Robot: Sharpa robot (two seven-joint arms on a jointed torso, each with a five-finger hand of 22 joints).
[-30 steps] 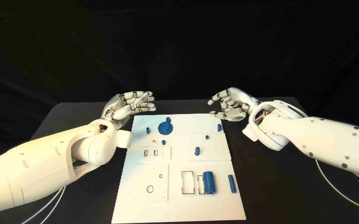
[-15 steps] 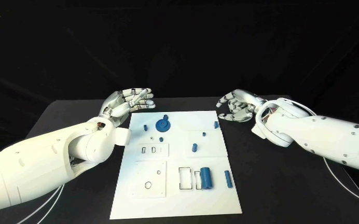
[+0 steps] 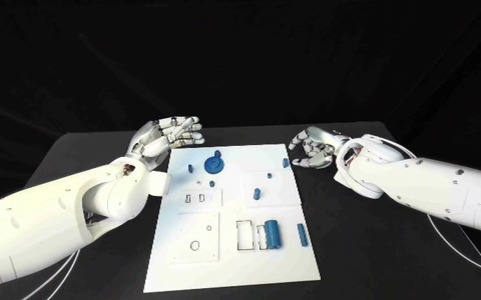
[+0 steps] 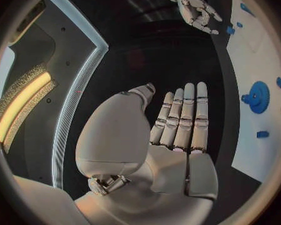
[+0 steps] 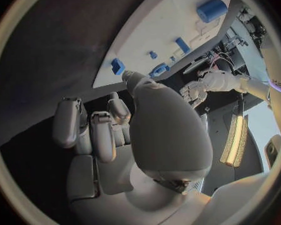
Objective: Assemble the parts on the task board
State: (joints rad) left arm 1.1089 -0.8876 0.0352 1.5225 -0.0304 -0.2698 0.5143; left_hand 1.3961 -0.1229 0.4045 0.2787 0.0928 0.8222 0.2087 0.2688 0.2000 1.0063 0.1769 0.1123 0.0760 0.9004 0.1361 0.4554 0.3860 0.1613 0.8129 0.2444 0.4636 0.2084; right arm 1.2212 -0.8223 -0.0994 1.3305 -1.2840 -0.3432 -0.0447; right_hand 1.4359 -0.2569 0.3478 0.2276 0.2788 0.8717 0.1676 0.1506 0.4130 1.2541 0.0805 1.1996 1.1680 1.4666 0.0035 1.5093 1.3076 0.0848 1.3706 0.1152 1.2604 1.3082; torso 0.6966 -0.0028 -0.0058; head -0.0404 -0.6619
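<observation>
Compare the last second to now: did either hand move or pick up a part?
The right hand drew back off the task board corner toward its own side, fingers curling in, holding nothing. The left hand stayed beside the board's far left corner, fingers apart and empty. The blue gear, blue cylinder and the other parts kept their places on the board; the camera itself shifted slightly.

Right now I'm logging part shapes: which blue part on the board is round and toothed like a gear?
The blue gear near the task board's far edge, closer to the left hand. It is a wide toothed disc; the other blue parts are small pegs or cylinders.
</observation>
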